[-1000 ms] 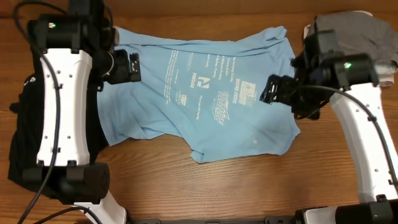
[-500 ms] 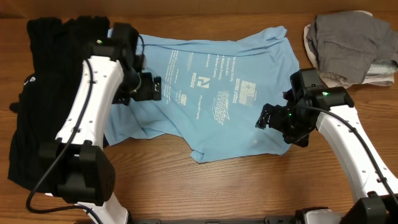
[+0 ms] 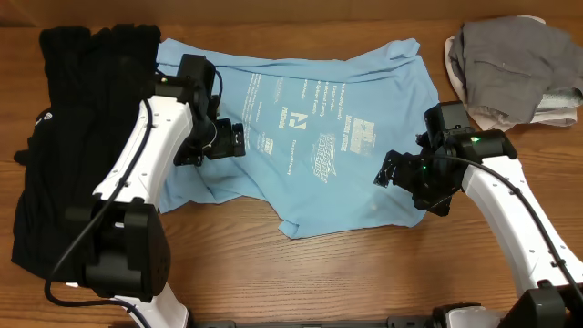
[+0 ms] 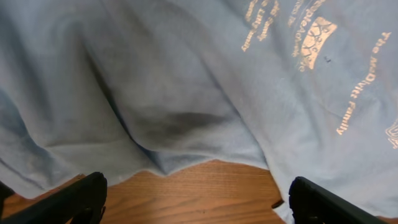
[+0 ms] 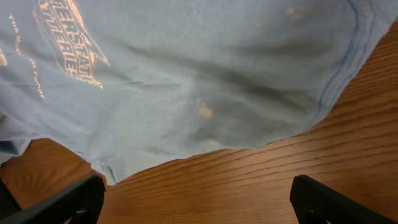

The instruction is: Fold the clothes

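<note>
Both pairs of jaws stand wide, holding nothing. Your left gripper [image 3: 232,139] and right gripper [image 3: 390,170] hover over the light blue T-shirt [image 3: 310,118], which lies lengthwise between them, near hem toward you.

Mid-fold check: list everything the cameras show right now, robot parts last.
T-shirt: one, light blue, white print, spread across the table's middle.
Black garment: one, black, heaped at left.
Grey clothes: one pile, grey, far right corner.
Table: one, brown wood, underneath.
Left arm: one, white and black, over the T-shirt's left part.
Right arm: one, white and black, at the T-shirt's right.
Left fingers: two, black, open above the T-shirt's hem.
Right fingers: two, black, open above its hem.
</note>
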